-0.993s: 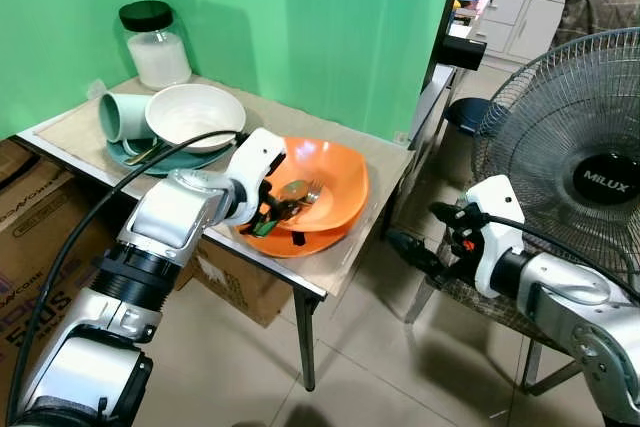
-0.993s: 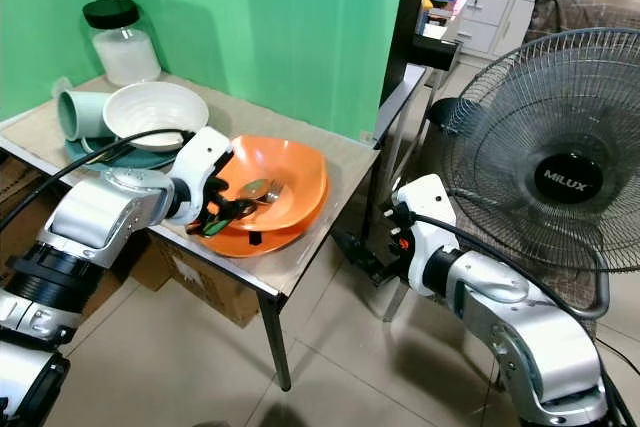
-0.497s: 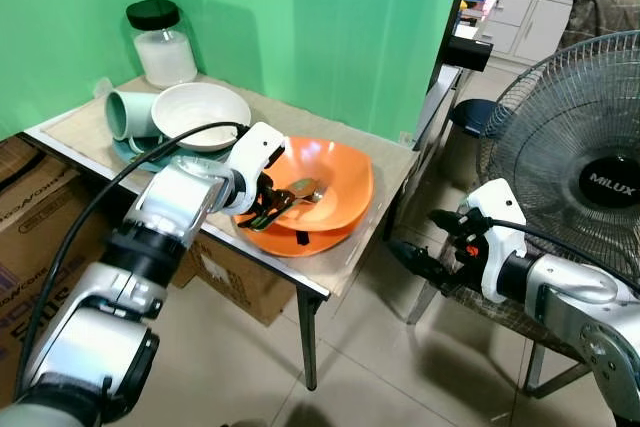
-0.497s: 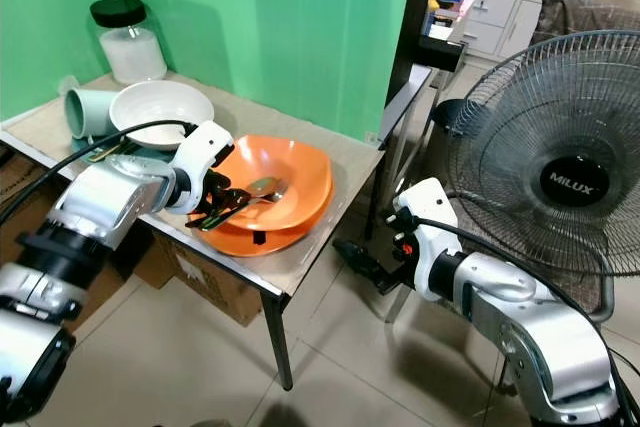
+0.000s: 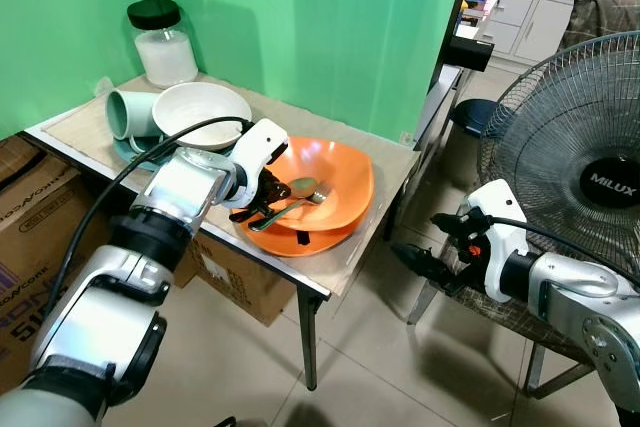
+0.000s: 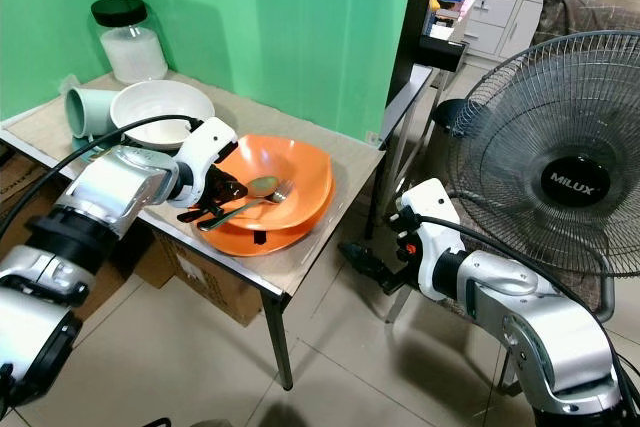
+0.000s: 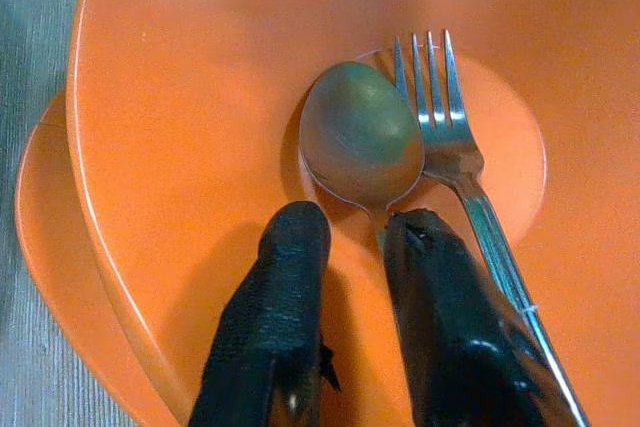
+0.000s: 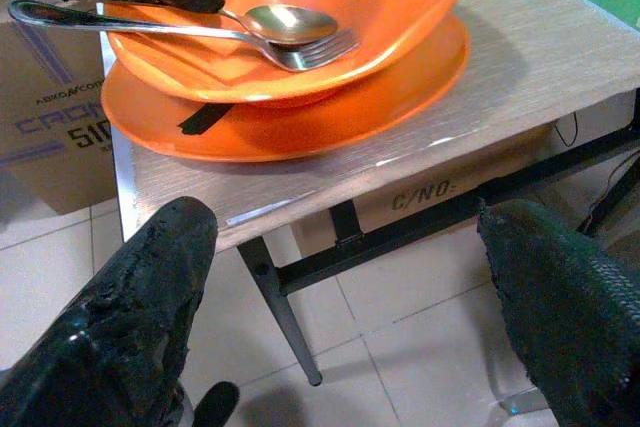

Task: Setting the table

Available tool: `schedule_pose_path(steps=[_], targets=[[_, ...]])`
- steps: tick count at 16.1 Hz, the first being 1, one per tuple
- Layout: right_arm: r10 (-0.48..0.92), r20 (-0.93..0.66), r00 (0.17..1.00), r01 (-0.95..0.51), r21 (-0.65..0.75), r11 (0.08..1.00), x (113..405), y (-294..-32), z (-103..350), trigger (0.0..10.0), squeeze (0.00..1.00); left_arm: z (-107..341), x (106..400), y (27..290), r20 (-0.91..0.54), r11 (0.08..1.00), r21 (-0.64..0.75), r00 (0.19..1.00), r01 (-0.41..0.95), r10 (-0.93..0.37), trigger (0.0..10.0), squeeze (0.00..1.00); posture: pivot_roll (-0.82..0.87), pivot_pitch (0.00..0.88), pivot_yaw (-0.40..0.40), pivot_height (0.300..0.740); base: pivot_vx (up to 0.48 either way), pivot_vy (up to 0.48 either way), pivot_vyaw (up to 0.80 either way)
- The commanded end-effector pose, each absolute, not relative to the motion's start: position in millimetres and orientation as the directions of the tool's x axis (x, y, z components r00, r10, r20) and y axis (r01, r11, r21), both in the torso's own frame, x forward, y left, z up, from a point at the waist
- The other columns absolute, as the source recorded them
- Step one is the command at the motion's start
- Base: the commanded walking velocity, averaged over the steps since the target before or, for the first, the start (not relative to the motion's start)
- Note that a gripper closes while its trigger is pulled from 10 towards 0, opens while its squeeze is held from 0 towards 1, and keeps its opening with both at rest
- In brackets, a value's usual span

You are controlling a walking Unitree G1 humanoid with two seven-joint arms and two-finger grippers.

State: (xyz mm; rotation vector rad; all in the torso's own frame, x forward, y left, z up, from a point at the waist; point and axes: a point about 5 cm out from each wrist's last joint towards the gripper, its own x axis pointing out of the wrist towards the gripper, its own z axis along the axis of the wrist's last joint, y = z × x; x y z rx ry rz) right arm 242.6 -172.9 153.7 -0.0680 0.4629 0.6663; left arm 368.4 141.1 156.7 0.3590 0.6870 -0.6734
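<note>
An orange bowl (image 5: 338, 169) sits on an orange plate (image 5: 300, 243) near the table's right front corner. A metal spoon (image 7: 360, 137) and a fork (image 7: 440, 117) lie side by side inside the bowl, handles over its near rim. My left gripper (image 5: 255, 205) is at that rim, its black fingers (image 7: 290, 277) apart at the spoon's handle. The fork's handle runs alongside, outside the fingers. My right gripper (image 6: 365, 262) hangs open and holds nothing, low beside the table's right end, in front of the fan.
At the table's back left stand a white bowl (image 5: 203, 112) and a tipped mint cup (image 5: 128, 112) on a teal plate (image 5: 150, 155), and a black-lidded jar (image 5: 165, 42). A standing fan (image 5: 590, 147) is on the right. Cardboard boxes (image 5: 30, 217) sit under the table.
My left gripper has shifted slightly at the bowl's near rim, but the spoon and fork have stayed about where they were. The right arm stays low beside the table.
</note>
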Motion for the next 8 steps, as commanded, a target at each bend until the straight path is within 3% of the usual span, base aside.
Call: schedule_pose_path(steps=[1,8], targets=[[0.584,-0.445,0.679,-0.616,0.088,0.783,243.9,-173.5,155.1,10.0,0.00,156.2,370.1,141.1,-0.695,0.723,0.105,0.570,0.682,-0.438,0.0,0.00,0.05,0.000,0.001,0.740,0.000,0.000,0.00],[0.553,-0.471,0.688,-0.581,0.099,0.808,249.7,-178.6,151.5,10.0,0.00,161.8,380.4,151.0,-0.686,0.734,0.133,0.596,0.666,-0.416,0.0,0.00,0.06,0.000,-0.001,0.740,0.000,0.000,0.00]])
